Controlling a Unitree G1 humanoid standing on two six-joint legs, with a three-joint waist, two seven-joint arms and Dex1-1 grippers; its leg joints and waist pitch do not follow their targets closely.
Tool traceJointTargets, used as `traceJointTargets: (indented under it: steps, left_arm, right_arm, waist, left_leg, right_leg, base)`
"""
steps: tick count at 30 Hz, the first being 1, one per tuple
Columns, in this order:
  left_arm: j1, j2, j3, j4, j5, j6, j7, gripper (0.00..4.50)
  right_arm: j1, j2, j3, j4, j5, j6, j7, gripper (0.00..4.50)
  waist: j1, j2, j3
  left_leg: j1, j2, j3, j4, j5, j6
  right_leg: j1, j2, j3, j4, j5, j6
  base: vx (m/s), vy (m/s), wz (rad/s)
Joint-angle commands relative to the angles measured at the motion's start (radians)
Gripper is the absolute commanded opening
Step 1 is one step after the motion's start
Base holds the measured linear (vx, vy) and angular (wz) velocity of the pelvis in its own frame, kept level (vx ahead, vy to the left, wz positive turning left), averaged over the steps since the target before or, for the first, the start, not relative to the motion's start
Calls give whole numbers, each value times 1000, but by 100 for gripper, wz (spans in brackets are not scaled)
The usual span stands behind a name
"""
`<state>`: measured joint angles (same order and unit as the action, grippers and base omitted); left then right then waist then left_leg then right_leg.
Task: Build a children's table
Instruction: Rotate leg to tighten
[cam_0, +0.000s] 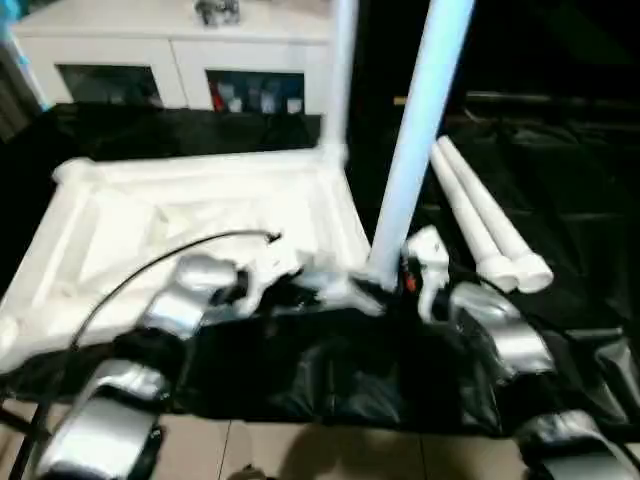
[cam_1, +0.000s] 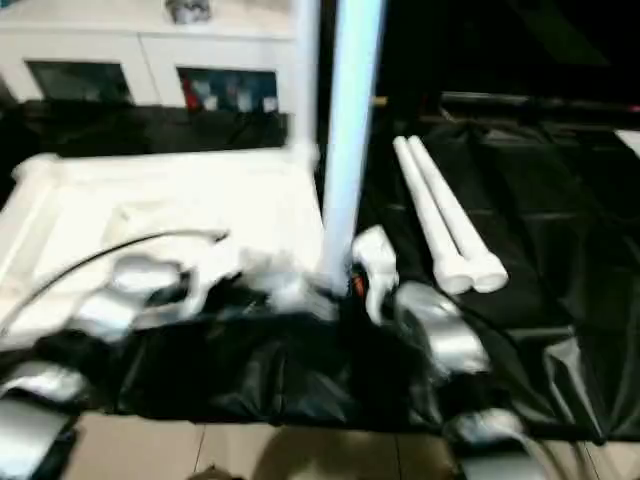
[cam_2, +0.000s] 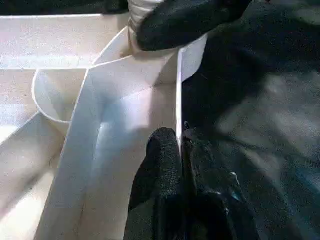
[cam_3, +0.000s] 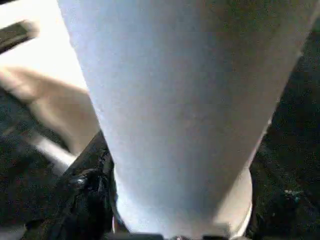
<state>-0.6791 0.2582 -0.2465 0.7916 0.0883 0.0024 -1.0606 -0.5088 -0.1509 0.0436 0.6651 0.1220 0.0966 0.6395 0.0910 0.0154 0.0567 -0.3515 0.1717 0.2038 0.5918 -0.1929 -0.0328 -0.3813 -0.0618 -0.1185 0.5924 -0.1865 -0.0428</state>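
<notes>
The white table top (cam_0: 150, 225) lies upside down on the left, ribbed side up. One white leg (cam_0: 342, 70) stands upright in its far right corner socket. A second leg (cam_0: 425, 130) stands upright at the near right corner, where my right gripper (cam_0: 397, 282) is shut around its lower end. In the right wrist view this leg (cam_3: 175, 100) sits very close, with a black finger (cam_3: 87, 192) beside it. My left gripper (cam_2: 181, 145) is shut on the top's thin rim wall (cam_2: 178, 95) just beside that corner. Two more legs (cam_0: 485, 225) lie side by side on the black sheet to the right.
A black sheet (cam_0: 570, 190) covers the work surface and hangs over its front edge. A white cabinet with glass doors (cam_0: 170, 55) stands at the back. A black cable (cam_0: 150, 265) arcs over the table top. Tiled floor (cam_0: 300, 450) shows in front.
</notes>
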Motion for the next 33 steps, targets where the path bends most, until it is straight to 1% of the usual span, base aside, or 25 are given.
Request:
traceJointTargets:
  steps: [1,2,3,4,5,6,8,9,10,12,13,15,16,18,19,21,22,23,24,25,26,28,30,32,33]
  left_arm:
    - [-18,-51,7,5,-15,3,62,0]
    - [-44,-97,7,31,0,9,142,0]
    - [-50,-108,8,40,5,9,163,0]
    - [-52,-111,8,42,6,9,169,0]
    - [-61,-132,2,59,19,5,197,0]
    - [-61,-132,2,59,19,5,197,0]
    - [-58,-139,-4,63,22,0,192,0]
    - [-57,-138,-4,63,21,-2,190,0]
    - [-49,-126,-2,55,14,-27,166,0]
    - [-45,-116,3,51,7,-43,152,0]
    - [-42,-109,6,52,2,-60,137,0]
    - [-33,-94,9,47,-10,-74,99,0]
    - [-27,-83,6,44,-12,-87,75,0]
    - [-13,-60,1,33,-18,-101,22,0]
    - [-13,-60,1,33,-18,-101,22,0]
    - [2,-33,-3,22,-28,-114,-42,0]
    - [9,-16,-5,15,-36,-117,-81,0]
    - [15,8,-7,8,-45,-124,-135,0]
    - [15,8,-7,8,-45,-124,-135,0]
    - [17,21,-7,5,-49,-126,-161,0]
    - [19,33,-7,7,-53,-132,-188,0]
    - [23,57,-11,6,-59,-138,-246,0]
    - [27,81,-18,-3,-70,-135,-298,0]
    - [28,96,-22,-13,-74,-131,-330,0]
    - [28,98,-23,-15,-74,-130,-335,0]
  right_arm:
    - [-4,36,13,51,-9,17,-69,278]
    - [-41,87,-8,127,-27,-3,-215,278]
    - [-52,101,-16,148,-31,-11,-254,278]
    - [-55,105,-19,154,-32,-14,-264,278]
    - [-78,133,-15,196,-50,-54,-302,278]
    - [-78,133,-15,196,-50,-54,-302,278]
    - [-86,142,10,209,-81,-92,-297,347]
    - [-86,143,9,208,-79,-92,-294,347]
    - [-91,142,0,204,-65,-105,-262,353]
    - [-95,135,-3,205,-62,-119,-245,360]
    - [-100,122,2,212,-73,-133,-244,388]
    - [-103,99,6,218,-77,-146,-215,396]
    - [-103,86,3,219,-71,-153,-183,400]
    - [-99,57,3,210,-59,-162,-100,400]
    - [-99,57,3,210,-59,-162,-100,400]
    - [-83,14,27,175,-55,-167,18,400]
    - [-70,-12,43,148,-51,-166,93,400]
    - [-48,-50,70,103,-36,-163,209,400]
    - [-48,-50,70,103,-36,-163,209,400]
    - [-37,-68,82,78,-27,-155,257,400]
    - [-26,-86,92,52,-15,-139,314,400]
    - [-5,-117,110,2,6,-116,403,400]
    - [12,-146,129,-43,24,-89,484,400]
    - [20,-167,144,-64,33,-66,539,374]
    - [21,-170,146,-68,35,-61,548,374]
  waist:
    - [-5,-4,-59]
    - [-4,-1,-60]
    - [-8,-2,-59]
    - [-8,-1,-60]
    - [-6,-2,-62]
    - [-6,-2,-62]
    - [-5,-2,-63]
    - [-5,-3,-64]
    - [-4,-3,-62]
    - [-4,-2,-62]
    - [-5,-2,-62]
    - [-5,-1,-63]
    - [-6,-4,-62]
    - [-1,-3,-63]
    - [-1,-2,-63]
    - [-1,-2,-62]
    - [2,-3,-63]
    - [4,-2,-63]
    - [6,-4,-64]
    - [5,-4,-63]
    - [7,-3,-63]
    - [9,-6,-62]
    - [13,-4,-63]
    - [14,-3,-64]
    - [15,-3,-63]
  left_leg:
    - [18,77,-46,-73,-225,7]
    - [13,78,-47,-73,-209,10]
    - [14,77,-45,-74,-209,9]
    - [16,76,-47,-74,-217,1]
    - [15,75,-45,-71,-210,5]
    - [13,75,-45,-71,-203,11]
    - [10,77,-43,-71,-191,24]
    - [9,76,-42,-71,-185,30]
    - [9,76,-43,-72,-187,35]
    - [9,78,-44,-72,-197,39]
    - [9,78,-44,-73,-199,38]
    - [8,79,-43,-72,-196,39]
    - [8,78,-42,-72,-194,42]
    - [6,79,-40,-69,-184,52]
    - [4,79,-41,-70,-182,54]
    - [5,82,-39,-70,-183,58]
    - [4,80,-39,-69,-184,62]
    - [3,82,-39,-69,-180,73]
    - [2,83,-39,-68,-176,76]
    - [1,83,-38,-68,-174,78]
    - [3,81,-38,-68,-181,83]
    - [2,81,-38,-68,-179,87]
    - [2,84,-40,-69,-181,83]
    - [4,87,-41,-70,-177,80]
    - [4,87,-40,-70,-177,76]
  right_leg:
    - [29,-124,78,-104,-432,-116]
    - [34,-125,79,-98,-399,-122]
    - [30,-123,80,-99,-394,-125]
    - [31,-123,78,-98,-392,-129]
    - [34,-127,80,-97,-376,-134]
    - [37,-126,80,-95,-359,-136]
    - [37,-125,82,-90,-320,-142]
    - [39,-124,81,-89,-306,-147]
    - [40,-125,81,-89,-307,-149]
    - [40,-125,80,-89,-316,-147]
    - [40,-124,80,-89,-319,-147]
    - [41,-123,81,-86,-303,-154]
    - [41,-123,81,-87,-300,-155]
    - [43,-125,81,-84,-285,-163]
    - [44,-125,81,-83,-286,-162]
    - [42,-121,80,-82,-285,-163]
    - [45,-120,78,-81,-283,-164]
    - [44,-119,78,-79,-275,-163]
    - [46,-120,78,-79,-269,-160]
    - [44,-120,80,-77,-266,-161]
    - [44,-119,78,-81,-283,-158]
    - [45,-119,78,-82,-296,-154]
    - [43,-122,78,-82,-314,-149]
    - [41,-120,78,-80,-305,-157]
    - [40,-120,79,-80,-299,-161]
  base:
    - [0,0,0]
    - [0,0,0]
    - [0,0,0]
    - [0,0,0]
    - [0,0,0]
    - [0,0,0]
    - [0,0,0]
    - [0,0,0]
    - [0,0,0]
    - [0,0,0]
    - [0,0,0]
    - [0,0,0]
    - [0,0,0]
    - [0,0,0]
    - [0,0,0]
    - [0,0,0]
    - [0,0,0]
    - [0,0,0]
    - [0,0,0]
    - [0,0,0]
    - [0,0,0]
    - [0,0,0]
    - [0,0,0]
    - [0,0,0]
    - [0,0,0]
